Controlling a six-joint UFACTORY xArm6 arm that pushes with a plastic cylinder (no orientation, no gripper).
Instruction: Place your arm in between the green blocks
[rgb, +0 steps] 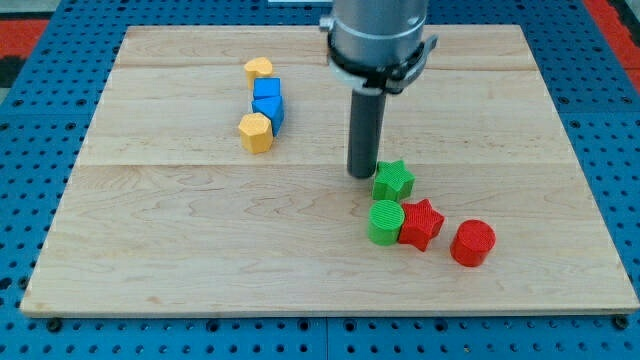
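A green star block (394, 180) lies right of the board's middle. A green cylinder (385, 221) stands just below it, a small gap between them. My tip (362, 174) rests on the board right beside the green star's left side, above and slightly left of the green cylinder. It is not in the gap between the two green blocks. A red star (421, 223) touches the green cylinder's right side.
A red cylinder (472, 243) stands right of the red star. At the upper left, a yellow heart (258, 69), two blue blocks (268, 99) and a yellow hexagon (256, 131) form a column. The wooden board (180, 240) sits on a blue pegboard.
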